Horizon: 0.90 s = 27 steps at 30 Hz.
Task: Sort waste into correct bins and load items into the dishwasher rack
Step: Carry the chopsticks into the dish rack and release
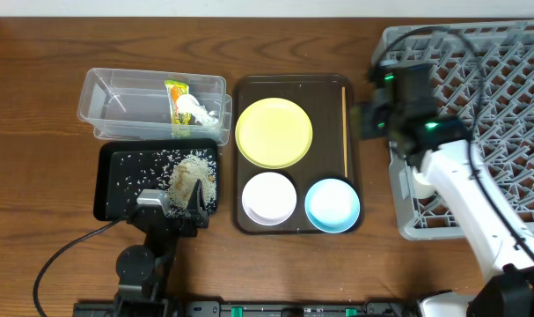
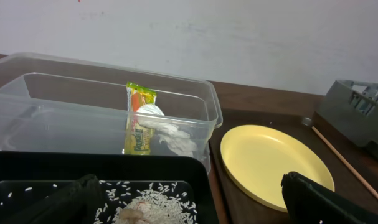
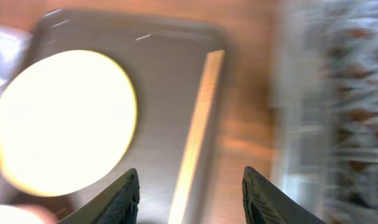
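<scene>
The clear tub (image 1: 117,97) holds the snack wrapper (image 1: 176,99) and white tissue (image 1: 199,112). The black tray (image 1: 117,180) holds rice and beige scraps (image 1: 193,174). My left gripper (image 1: 175,208) is open and empty over that tray's near edge, with the rice (image 2: 152,202) between its fingers (image 2: 195,208). The yellow plate (image 1: 274,132), white bowl (image 1: 268,197), blue bowl (image 1: 332,204) and chopsticks (image 1: 345,132) lie on the brown serving tray. My right gripper (image 1: 370,119) is open and empty, above the gap between the chopsticks (image 3: 198,124) and the grey rack (image 1: 486,114).
The brown serving tray (image 1: 353,224) sits between the black tray and the rack. The right wrist view is motion-blurred, showing the plate (image 3: 64,118) at left and the rack wall (image 3: 301,93) at right. A black cable (image 1: 64,251) runs along the table's front left.
</scene>
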Tool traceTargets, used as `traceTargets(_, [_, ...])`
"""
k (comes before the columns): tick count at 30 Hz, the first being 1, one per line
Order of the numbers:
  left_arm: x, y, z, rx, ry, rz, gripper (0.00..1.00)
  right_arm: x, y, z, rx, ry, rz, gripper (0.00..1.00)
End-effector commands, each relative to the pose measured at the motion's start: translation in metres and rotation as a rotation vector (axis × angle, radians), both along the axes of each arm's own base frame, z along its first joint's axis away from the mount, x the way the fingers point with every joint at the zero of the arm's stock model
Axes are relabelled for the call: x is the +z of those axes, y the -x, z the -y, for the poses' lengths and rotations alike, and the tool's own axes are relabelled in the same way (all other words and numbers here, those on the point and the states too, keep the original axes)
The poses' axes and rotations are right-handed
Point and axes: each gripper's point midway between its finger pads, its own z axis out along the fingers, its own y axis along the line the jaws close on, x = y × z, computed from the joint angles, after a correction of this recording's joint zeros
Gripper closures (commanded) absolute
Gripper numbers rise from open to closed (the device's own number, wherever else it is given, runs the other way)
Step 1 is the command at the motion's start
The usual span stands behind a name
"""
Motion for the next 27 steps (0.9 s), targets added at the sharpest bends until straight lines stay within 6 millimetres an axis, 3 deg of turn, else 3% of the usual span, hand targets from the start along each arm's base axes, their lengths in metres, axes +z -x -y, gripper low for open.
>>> traceTargets(1, [-0.014, 0.000, 0.002, -0.012, 0.004, -0.032, 0.05, -0.033, 0.017, -0.024, -0.073, 0.000, -0.118, 0.50])
traceTargets(3, [-0.014, 0.000, 0.002, -0.012, 0.004, -0.032, 0.05, -0.055, 0.019, -0.013, -0.216, 0.079, -0.156, 0.50])
traceTargets(6, [-0.014, 0.000, 0.002, -0.012, 0.004, -0.032, 0.05, -0.083, 0.015, -0.007, -0.297, 0.147, -0.179, 0.50])
traceTargets(13, [-0.014, 0.000, 0.002, -0.012, 0.004, -0.032, 0.05, -0.144, 0.006, -0.012, -0.293, 0.189, -0.253, 0.52])
traceTargets(18, [-0.015, 0.000, 0.002, -0.012, 0.004, -0.033, 0.05, -0.176, 0.011, -0.014, -0.280, 0.202, -0.316, 0.62])
traceTargets(23, [-0.014, 0.000, 0.002, -0.012, 0.004, -0.032, 0.05, -0.190, 0.017, -0.015, -0.287, 0.197, -0.362, 0.85])
traceTargets(25, [-0.014, 0.000, 0.002, -0.012, 0.004, -0.032, 0.05, -0.183, 0.017, -0.022, -0.271, 0.161, -0.365, 0.98])
traceTargets(27, [-0.015, 0.000, 0.002, -0.012, 0.004, -0.033, 0.05, -0.167, 0.015, -0.029, -0.239, 0.116, -0.352, 0.99])
